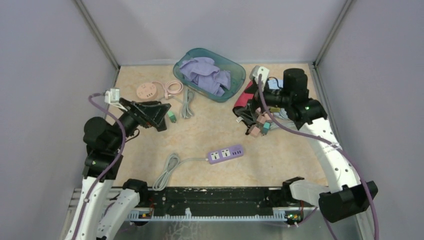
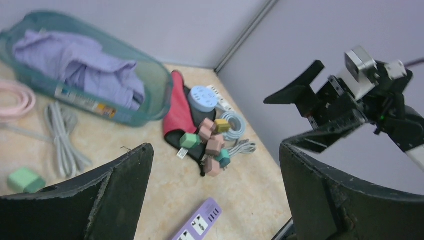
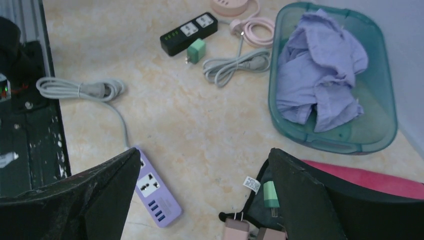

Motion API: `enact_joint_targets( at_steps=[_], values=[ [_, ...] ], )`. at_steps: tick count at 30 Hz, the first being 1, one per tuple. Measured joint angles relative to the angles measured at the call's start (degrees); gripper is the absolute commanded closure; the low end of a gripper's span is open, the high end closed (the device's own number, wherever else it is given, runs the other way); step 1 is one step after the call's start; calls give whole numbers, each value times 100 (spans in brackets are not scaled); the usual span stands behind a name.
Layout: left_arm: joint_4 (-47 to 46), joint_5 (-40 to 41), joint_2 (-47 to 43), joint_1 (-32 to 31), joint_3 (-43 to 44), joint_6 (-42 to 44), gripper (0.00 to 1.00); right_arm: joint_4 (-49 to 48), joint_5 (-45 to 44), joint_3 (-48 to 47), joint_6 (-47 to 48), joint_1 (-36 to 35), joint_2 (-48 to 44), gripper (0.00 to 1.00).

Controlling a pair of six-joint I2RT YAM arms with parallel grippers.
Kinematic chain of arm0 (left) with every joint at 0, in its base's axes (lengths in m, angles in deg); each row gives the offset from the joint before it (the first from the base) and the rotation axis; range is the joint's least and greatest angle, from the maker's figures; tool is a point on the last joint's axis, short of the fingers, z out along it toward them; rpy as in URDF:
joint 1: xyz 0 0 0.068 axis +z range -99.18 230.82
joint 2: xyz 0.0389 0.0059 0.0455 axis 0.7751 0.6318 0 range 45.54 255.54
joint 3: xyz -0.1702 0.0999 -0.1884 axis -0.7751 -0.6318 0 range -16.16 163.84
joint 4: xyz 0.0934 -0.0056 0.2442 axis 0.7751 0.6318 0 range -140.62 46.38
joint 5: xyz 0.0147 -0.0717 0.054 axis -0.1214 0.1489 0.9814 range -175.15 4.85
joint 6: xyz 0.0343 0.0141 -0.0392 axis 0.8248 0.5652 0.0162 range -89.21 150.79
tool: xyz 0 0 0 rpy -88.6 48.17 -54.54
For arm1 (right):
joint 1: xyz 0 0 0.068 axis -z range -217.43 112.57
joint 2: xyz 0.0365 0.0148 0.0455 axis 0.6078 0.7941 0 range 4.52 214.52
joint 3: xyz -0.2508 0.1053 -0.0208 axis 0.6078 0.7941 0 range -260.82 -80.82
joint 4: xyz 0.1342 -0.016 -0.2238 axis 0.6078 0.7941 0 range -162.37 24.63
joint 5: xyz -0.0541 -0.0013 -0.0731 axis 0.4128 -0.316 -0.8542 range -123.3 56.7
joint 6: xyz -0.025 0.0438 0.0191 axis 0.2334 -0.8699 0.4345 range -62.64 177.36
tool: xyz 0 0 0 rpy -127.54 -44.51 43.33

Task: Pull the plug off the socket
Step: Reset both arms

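Evidently, the green plug (image 2: 25, 180) lay loose on the table, far below the wide-open, empty left gripper (image 2: 215, 155), beside the black socket strip (image 3: 189, 34), and looked light, rigid and smooth, best pinched across its flat sides, while the right gripper (image 3: 204, 155) also stood wide and empty.

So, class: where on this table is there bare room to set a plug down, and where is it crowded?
Bare: the middle, between the small green plug, the purple power strip and the heap of pink and green adapters; also right of the strip. Crowded: around the teal plastic basket.
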Motion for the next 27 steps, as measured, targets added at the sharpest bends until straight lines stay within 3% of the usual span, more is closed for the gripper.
enact_joint_targets(
  at_steps=[5, 12, 21, 27],
  values=[
    [-68, -527, -197, 0, 579, 313, 0, 721, -348, -1294, -448, 22, -24, 1],
    [-271, -1060, -428, 0, 717, 437, 0, 1510, -391, -2763, -857, 24, -317, 1],
    [-625, -1556, -625, 0, 997, 424, 0, 1880, -649, -3862, -1606, 24, -476, 1],
    [-682, -1593, -855, 0, 1113, 450, 0, 1910, -1034, -4017, -1937, 24, -516, 1]
  ],
)
